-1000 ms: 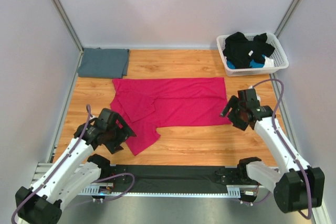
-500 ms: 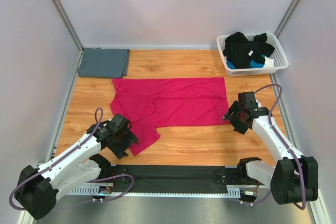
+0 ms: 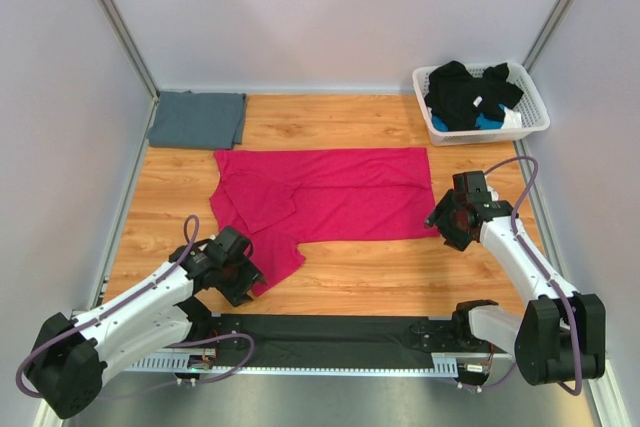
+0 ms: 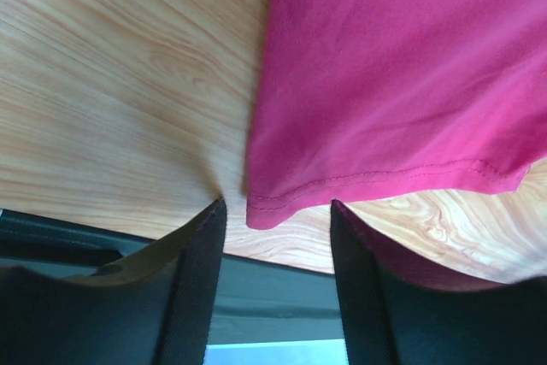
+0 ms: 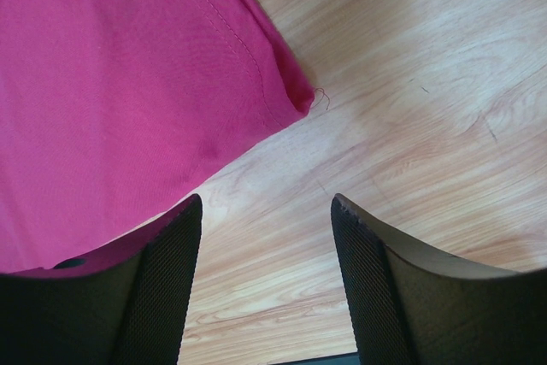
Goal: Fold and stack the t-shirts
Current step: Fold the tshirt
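Moved since a second ago: left gripper [image 3: 250, 281] has been carried right and nearer across the table [image 3: 380, 267] to the near-left corner of the magenta-pink t-shirt [image 3: 330, 202]. The right gripper [image 3: 440, 219] has been shifted slightly toward that shirt's near-right corner. No change is noted in the cloth.

Item 1, magenta-pink t-shirt. Laid flat mid-table and spread sideways, with one flap turned over the body at its left part and another reaching toward the near edge. It is not yet a rectangle, so the fold is judged to be at an early stage.

Item 2, slate blue-grey t-shirt [image 3: 197, 119]. Folded flat in the far-left corner, well apart from the pink one. It is judged to be parked there as the base of the stack.

Item 3, left gripper. Jaws are held moderately apart with nothing gripped. In the wrist view the hem corner [image 4: 261, 211] is seen in the gap between the fingers [image 4: 197, 279], a placement judged to be for pinching it.

Item 4, right gripper. Jaws are spread wide and empty. The stitched corner [image 5: 301, 100] lies ahead of the fingertips, not between them, so a short advance is judged necessary before closing.

Item 5, white lattice basket [image 3: 490, 135]. Set at the far right, with dark garments [image 3: 465, 95] heaped inside.
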